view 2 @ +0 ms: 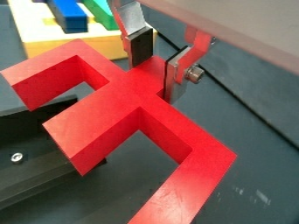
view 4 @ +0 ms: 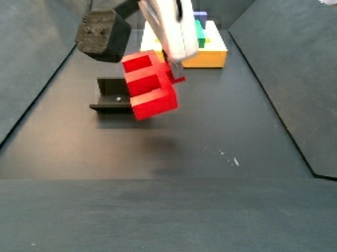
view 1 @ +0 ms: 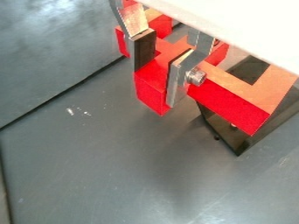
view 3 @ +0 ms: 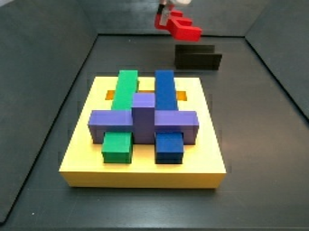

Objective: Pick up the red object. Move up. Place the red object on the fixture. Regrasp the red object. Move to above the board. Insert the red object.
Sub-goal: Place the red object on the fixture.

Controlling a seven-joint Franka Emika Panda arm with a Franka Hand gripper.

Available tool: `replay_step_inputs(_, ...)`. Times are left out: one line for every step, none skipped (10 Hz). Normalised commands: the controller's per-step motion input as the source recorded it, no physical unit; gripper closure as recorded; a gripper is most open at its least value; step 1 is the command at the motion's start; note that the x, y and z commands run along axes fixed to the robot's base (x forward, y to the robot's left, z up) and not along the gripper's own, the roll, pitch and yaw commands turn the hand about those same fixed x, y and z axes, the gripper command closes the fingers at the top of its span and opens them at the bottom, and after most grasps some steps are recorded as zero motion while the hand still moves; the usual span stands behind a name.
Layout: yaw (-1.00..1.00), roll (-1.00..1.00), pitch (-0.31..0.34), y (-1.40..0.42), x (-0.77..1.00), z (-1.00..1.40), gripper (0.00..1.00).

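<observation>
The gripper [view 2: 162, 59] is closed on the red object [view 2: 122, 114], with the two silver fingers [view 2: 180, 70] pressed against opposite faces of the centre stub. In both wrist views the dark pads sit flat on the red plastic, and the bar and legs project well beyond the fingers on either side.

In a side view the red object [view 4: 149, 86] hangs tilted in the air, clear of the dark floor [view 4: 184, 148], with a faint shadow on the floor below it. The fixture [view 4: 110, 98] stands on the floor just to the left of and behind the red object; whether the two touch cannot be told from this view. In a wrist view the fixture [view 1: 233, 136] shows as a dark bracket directly under one red edge.

In a side view the board [view 3: 145, 153] occupies the near centre of the floor, bearing purple, green and blue blocks [view 3: 143, 113]. The gripper [view 3: 169, 13] and the red object [view 3: 183, 27] are at the far end, above the fixture [view 3: 198, 58], well apart from the board's far edge. An open strip of floor separates the board and the fixture, and open floor runs along both side walls [view 3: 276, 81].
</observation>
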Motion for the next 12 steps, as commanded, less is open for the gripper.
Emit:
replay_step_inputs(0.53,-0.08,0.417,-0.11,0.42,0.22,1.0)
replay_step_inputs(0.53,-0.12,0.377,-0.09,0.42,0.16,1.0)
replay_step_inputs(0.5,-0.16,0.34,-0.07,0.46,0.11,1.0)
replay_step_inputs(0.4,-0.25,0.306,-0.05,0.57,0.04,1.0)
replay_step_inputs(0.39,-0.31,0.269,-0.03,0.56,0.02,1.0)
replay_step_inputs(0.39,-0.35,0.231,-0.03,0.54,0.03,1.0)
replay_step_inputs(0.4,-0.35,0.206,-0.01,0.53,0.05,1.0)
replay_step_inputs(0.44,-0.32,0.169,-0.03,0.51,0.05,1.0)
replay_step_inputs(0.52,-0.33,0.103,-0.03,0.41,0.02,1.0)
replay_step_inputs(0.52,-0.33,0.103,-0.01,0.39,0.03,1.0)
replay_step_inputs(0.52,-0.27,0.149,0.0,0.38,0.1,1.0)
replay_step_inputs(0.53,-0.17,0.266,0.0,0.37,0.1,1.0)
